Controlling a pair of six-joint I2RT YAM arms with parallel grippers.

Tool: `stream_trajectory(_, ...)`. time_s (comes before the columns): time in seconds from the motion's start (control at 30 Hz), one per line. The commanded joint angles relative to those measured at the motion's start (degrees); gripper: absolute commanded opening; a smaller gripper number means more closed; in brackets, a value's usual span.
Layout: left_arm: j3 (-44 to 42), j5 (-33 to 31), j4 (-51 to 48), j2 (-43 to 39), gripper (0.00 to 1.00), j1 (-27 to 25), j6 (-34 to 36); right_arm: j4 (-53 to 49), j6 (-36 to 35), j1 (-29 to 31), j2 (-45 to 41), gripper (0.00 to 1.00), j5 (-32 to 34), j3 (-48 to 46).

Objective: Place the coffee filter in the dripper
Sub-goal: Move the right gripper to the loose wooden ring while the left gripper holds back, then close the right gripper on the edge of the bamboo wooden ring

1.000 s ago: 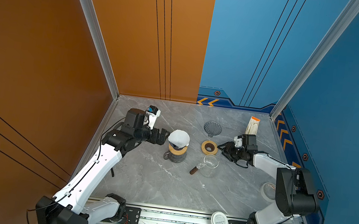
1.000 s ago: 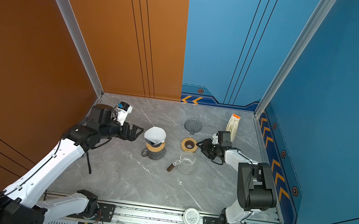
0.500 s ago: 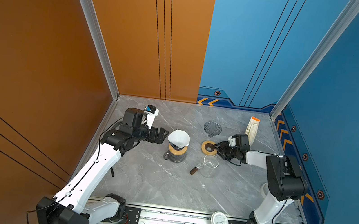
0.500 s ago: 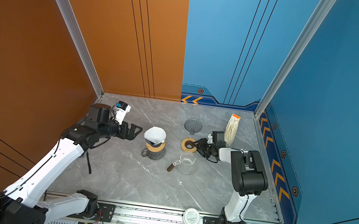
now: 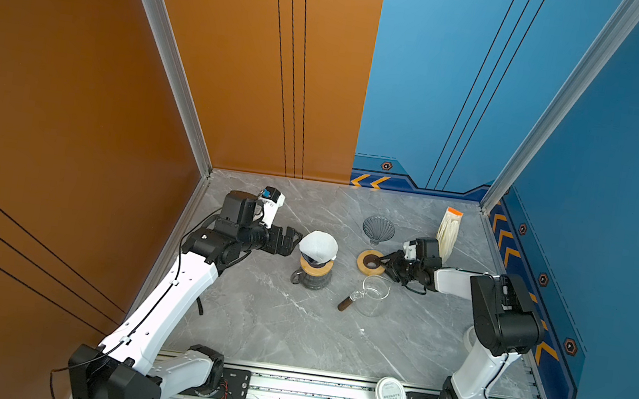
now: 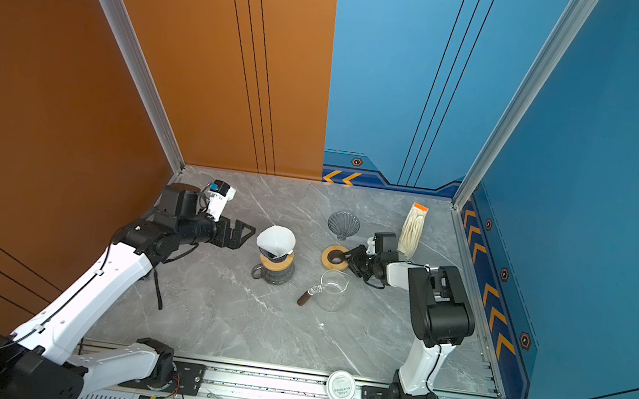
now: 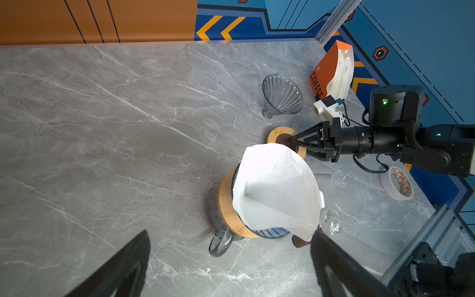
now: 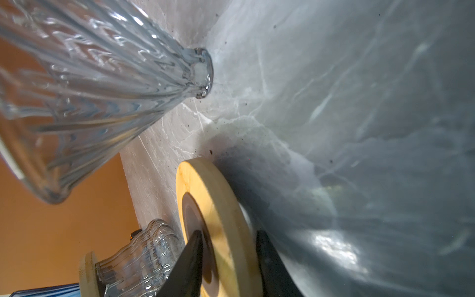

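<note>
Coffee filter [image 5: 318, 245] sits in the dripper [image 7: 271, 233] on the glass server [image 5: 313, 281]. Only the left wrist view shows one corner overhanging. Left gripper [image 5: 297, 243] is just beside it, jaws wide, empty. Right gripper [image 5: 384, 262] is at the wooden ring [image 8: 226, 205]. The right wrist view shows a finger on either side of the rim; cannot tell if it is clamped.

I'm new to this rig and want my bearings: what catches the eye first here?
The white coffee filter sits in the dripper left of centre, the open left gripper beside it. To its right, the right gripper straddles the rim of a wooden ring, and a ribbed glass cone stands upright behind.
</note>
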Motion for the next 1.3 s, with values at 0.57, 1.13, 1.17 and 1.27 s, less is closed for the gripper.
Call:
stream_trajectory(0.57,3.3,2.9,-0.7,2.0,0.98,-0.1,-1.1,-2.8,-0.7,0.4,-4.4,0.13,2.5,3.7)
stream_trajectory(1.13,6.8,4.6,-0.9,3.1,0.98,-3.1,-0.9,-9.3,-0.8,2.0,-13.9,0.00,1.9,8.6)
stream_trajectory(1.17,6.8,4.7,-0.9,3.0,0.98,-3.3,-0.7,-10.4,-1.2,1.9,-14.7,0.00,2.0,9.1)
stream_trajectory(1.27,7.0,4.8,-0.9,2.9,0.98,-4.1,-0.5,-13.4,-2.3,1.9,-17.4,0.00,2.6,9.7)
